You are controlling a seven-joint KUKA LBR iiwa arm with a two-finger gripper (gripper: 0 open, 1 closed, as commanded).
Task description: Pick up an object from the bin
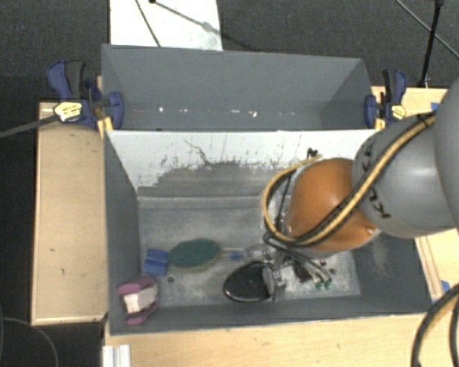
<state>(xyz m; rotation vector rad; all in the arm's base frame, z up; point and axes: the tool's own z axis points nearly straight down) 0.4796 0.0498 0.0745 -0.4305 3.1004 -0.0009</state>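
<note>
Where the arm (422,180) comes in from the right, its gripper (277,275) sits low over the near part of the bin floor, under the orange cover (326,205) and a loop of cables (274,212) at the wrist. How far the pincer is open cannot be made out, since the wrist and its hardware hide it from above. It sits at the right edge of a black oval thing (243,285), flat and glossy, which lies near the front wall about midway along. Whether the pincer grips that thing or only meets it cannot be told.

Left of the black oval thing, and apart from it, lies a green oval pad (193,254) with a blue piece (155,262) just beside its left end. A pink and white thing (138,295) lies in the near left corner. Some small green bits (322,284) lie just right of the gripper.

The bin (214,205) is grey metal, its floor scuffed and its back slope streaked with pale scratches.
</note>
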